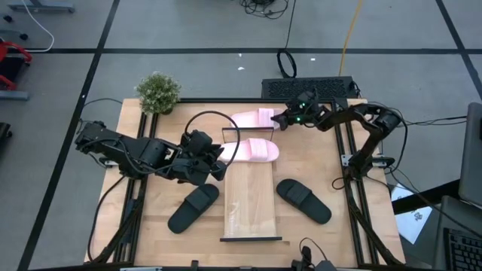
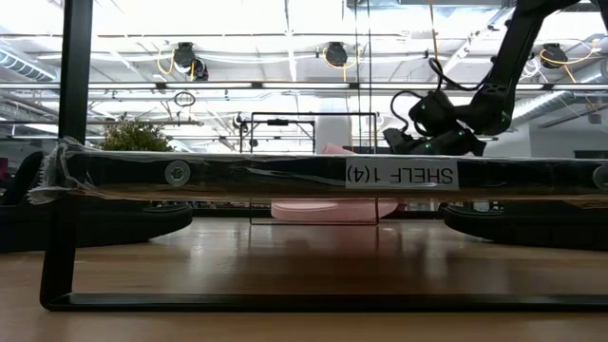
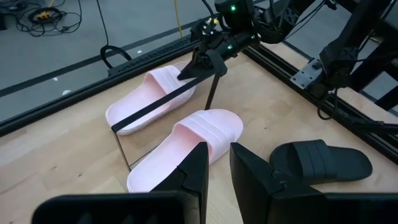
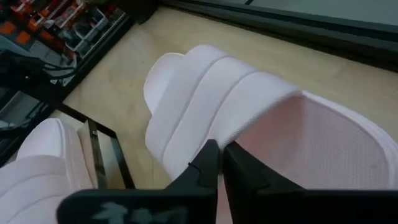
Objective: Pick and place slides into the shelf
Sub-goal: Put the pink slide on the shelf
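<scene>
One pale pink slide [image 1: 248, 118] lies sole down on the table just beyond the shelf's far bar [image 3: 155, 102]. My right gripper [image 4: 219, 155] is shut on its strap. A second pink slide [image 1: 256, 150] lies on the far end of the shelf [image 1: 252, 203]. My left gripper [image 3: 216, 163] hovers at that slide's heel end with a narrow gap between its fingers and nothing in it. Whether it touches the slide, I cannot tell. Two black slides [image 1: 193, 208] [image 1: 303, 200] lie flat on the table, one on each side of the shelf. My right gripper pinches the edge of the far pink slide's strap [image 4: 239, 134] between its two fingers. It comes from the table's right side, slanting slightly down. The slide's sole [image 3: 134, 112] rests on the table.
A small potted plant [image 1: 158, 92] stands at the table's far left corner. A black keyboard-like block [image 1: 309, 87] lies past the far edge. Black rails [image 1: 348, 173] run along the table's sides. The near part of the shelf board is bare wood.
</scene>
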